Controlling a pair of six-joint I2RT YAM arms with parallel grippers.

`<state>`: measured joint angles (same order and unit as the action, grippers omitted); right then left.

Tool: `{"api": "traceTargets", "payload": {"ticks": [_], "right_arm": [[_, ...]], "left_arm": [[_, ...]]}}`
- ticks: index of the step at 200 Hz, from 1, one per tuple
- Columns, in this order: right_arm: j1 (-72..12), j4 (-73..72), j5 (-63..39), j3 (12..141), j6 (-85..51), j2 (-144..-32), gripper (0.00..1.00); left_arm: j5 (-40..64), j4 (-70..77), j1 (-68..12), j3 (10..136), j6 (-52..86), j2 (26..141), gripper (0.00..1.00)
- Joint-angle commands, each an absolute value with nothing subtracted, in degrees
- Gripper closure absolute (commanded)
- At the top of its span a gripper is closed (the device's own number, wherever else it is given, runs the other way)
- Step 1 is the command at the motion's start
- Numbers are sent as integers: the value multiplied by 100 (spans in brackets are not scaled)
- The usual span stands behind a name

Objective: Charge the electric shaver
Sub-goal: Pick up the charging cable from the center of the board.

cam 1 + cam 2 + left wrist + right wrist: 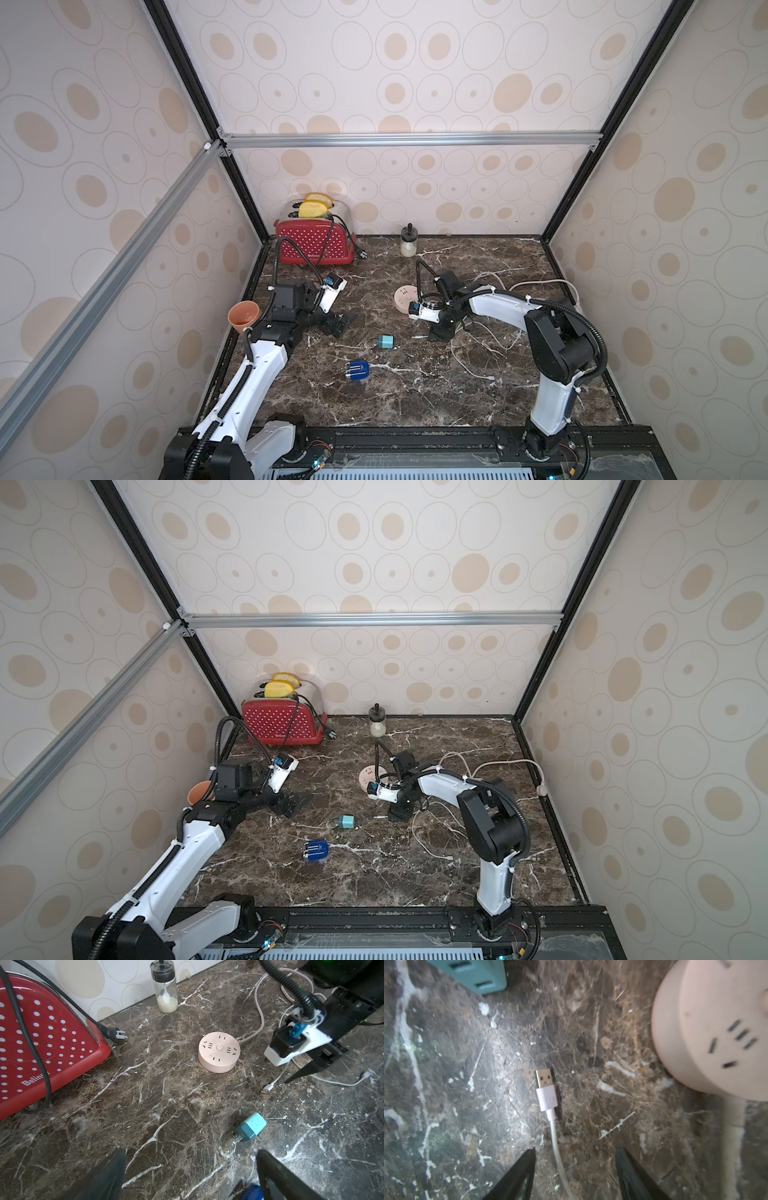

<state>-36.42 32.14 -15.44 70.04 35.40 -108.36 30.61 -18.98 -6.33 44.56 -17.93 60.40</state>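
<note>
The electric shaver [357, 371] [316, 851], a small deep-blue block, lies flat on the marble near the front; only its edge [252, 1192] shows in the left wrist view. My left gripper [347, 323] [191, 1155] hovers open behind and left of it, holding nothing. A teal cube adapter [385, 342] [251, 1127] lies between the arms. The round pink socket hub [405, 298] [716, 1028] sits further back. My right gripper [437, 337] [576, 1149] points down at the table, open. A white USB cable [556, 1147] runs between its fingers untouched, its plug [545, 1084] lying ahead.
A red toaster [313, 245] with bread stands at the back left, its loose black plug [362, 253] on the marble. A glass jar [408, 243] stands by the back wall. An orange cup [244, 316] sits at the left edge. White cable loops [540, 286] lie at the right.
</note>
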Motion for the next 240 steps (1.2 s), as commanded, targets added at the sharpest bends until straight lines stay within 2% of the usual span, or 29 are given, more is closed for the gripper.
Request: {"api": "traceTargets", "payload": {"ticks": [1, 26, 61, 77, 101, 135, 158, 200, 240], "right_arm": [[-3751, 3662, -1341, 7099, 3719, -11002, 39], [-3795, 3612, -1212, 7102, 3713, -11053, 53], [-3804, 3619, -1250, 7093, 3854, -10977, 88], [-3797, 3515, -1260, 6960, 3939, -10744, 100], [-3788, 2971, -1362, 6468, 4068, -10044, 100], [-3751, 2396, -1606, 5810, 4360, -9013, 100], [-3670, 2197, -1713, 5495, 4418, -8458, 100], [-3510, 2366, -2112, 5346, 4488, -7946, 100], [-3448, 2158, -2366, 5133, 4526, -7630, 100]], "left_arm": [[3197, -2077, -637, 4650, -2110, 5993, 1], [3199, -1967, -642, 4572, -2067, 6003, 1], [3234, -1898, -642, 4526, -2025, 6005, 1], [3258, -1890, -642, 4543, -2080, 6007, 1], [3356, -1637, -700, 4504, -2094, 6046, 1], [2997, -1067, -1575, 4385, -2706, 6241, 2], [3372, -578, -1754, 4476, -2547, 6703, 4], [3816, -238, -2565, 4894, -2729, 7667, 10], [3795, 61, -3143, 5252, -2999, 8428, 17]]}}
